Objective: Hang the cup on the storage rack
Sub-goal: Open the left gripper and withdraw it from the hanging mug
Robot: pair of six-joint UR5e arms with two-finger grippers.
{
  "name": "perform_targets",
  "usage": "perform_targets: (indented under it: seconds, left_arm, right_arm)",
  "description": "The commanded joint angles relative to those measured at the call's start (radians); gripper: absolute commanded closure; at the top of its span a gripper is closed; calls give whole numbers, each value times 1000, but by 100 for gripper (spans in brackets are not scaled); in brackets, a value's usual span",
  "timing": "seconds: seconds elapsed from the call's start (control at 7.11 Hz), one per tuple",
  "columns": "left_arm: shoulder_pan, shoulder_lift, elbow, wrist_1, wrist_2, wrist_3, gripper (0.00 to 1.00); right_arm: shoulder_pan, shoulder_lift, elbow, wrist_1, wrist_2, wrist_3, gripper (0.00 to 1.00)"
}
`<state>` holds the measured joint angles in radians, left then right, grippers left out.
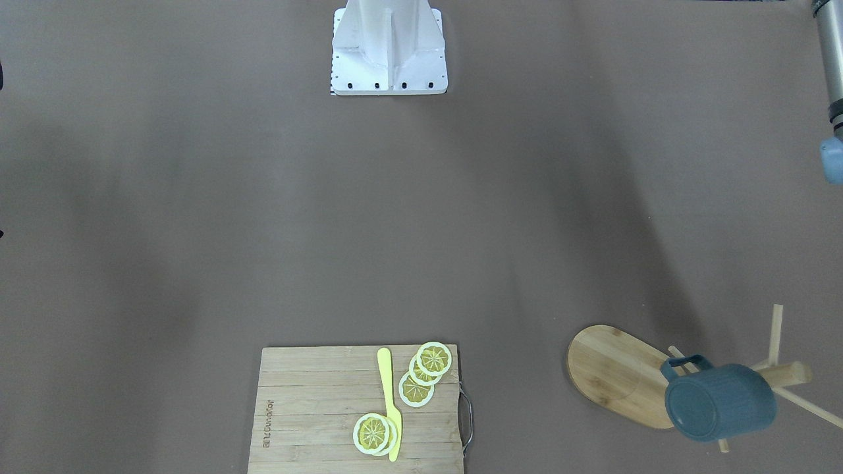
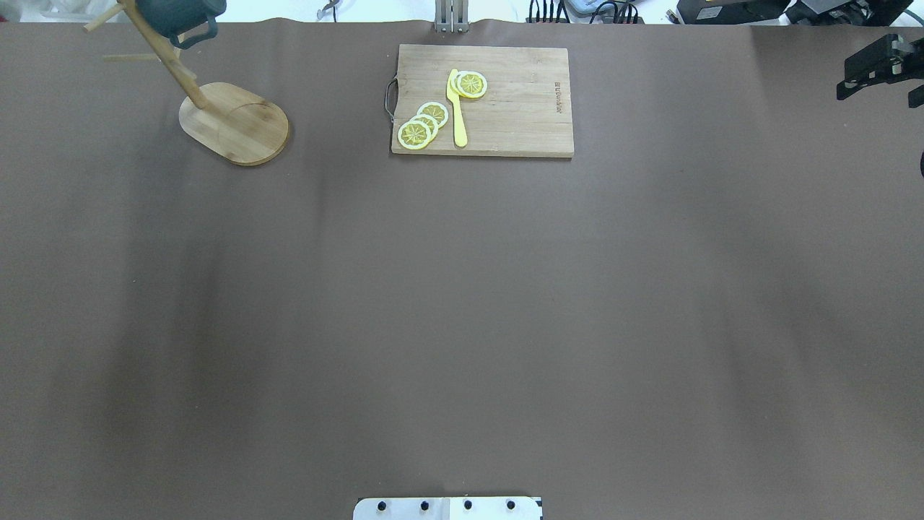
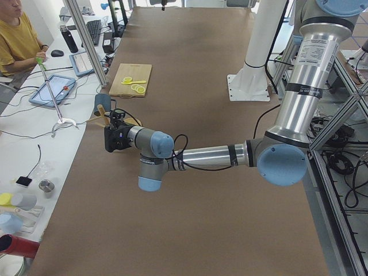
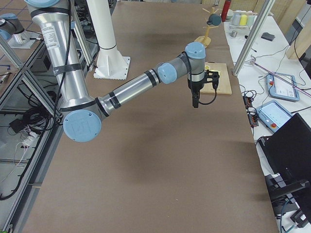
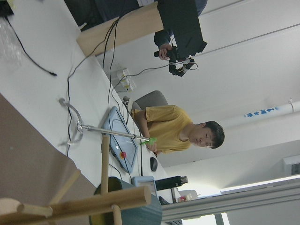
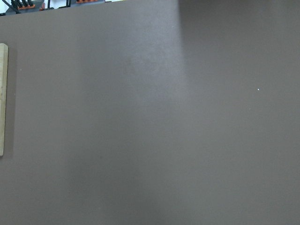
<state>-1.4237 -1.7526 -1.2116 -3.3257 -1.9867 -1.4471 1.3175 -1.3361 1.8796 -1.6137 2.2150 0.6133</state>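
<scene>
The slate-blue cup (image 1: 718,401) hangs by its mouth on a peg of the bamboo storage rack (image 1: 612,375), clear of the table. The overhead view shows the cup (image 2: 177,14) at the top of the rack's post (image 2: 170,65), at the far left. The left wrist view shows the post (image 5: 93,201) and part of the cup (image 5: 136,213) close by. My left gripper (image 3: 109,138) sits just short of the rack, apart from the cup; it is open. My right gripper (image 2: 877,68) hangs over the table's far right, its jaws open.
A rectangular cutting board (image 2: 498,101) with lemon slices (image 2: 422,124) and a yellow knife (image 2: 456,108) lies at the far middle. The robot's white base (image 1: 388,49) stands at the near edge. An operator (image 3: 17,40) sits beyond the far edge.
</scene>
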Motion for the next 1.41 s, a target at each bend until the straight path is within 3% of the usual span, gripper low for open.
perform_targets:
  seconds: [0.0,0.28,0.56,0.7,1.13,1.27]
  left_arm:
    - [-111,106,-129,359,-1,615,3]
    - [-203,102,-239,736,-116,900,3]
    - [-277,94,-304,1027,-367,1026,3]
    - [-273,107,-368,1198,-414,1101,2]
    - [-267,122,-673,1938,-410,1451,2]
    - [-270,130,-715,2022,-408,1503,2]
  right_arm:
    - [55,-34,-10,-5,0,-117,0]
    - [101,-86,-46,-3,0,-260,0]
    - [195,-109,-143,5,11,-413,0]
    - [230,-126,-149,-5,11,-484,0]
    - [259,-210,-148,-2,20,-569,0]
    - [293,-228,-148,-8,43,-602,0]
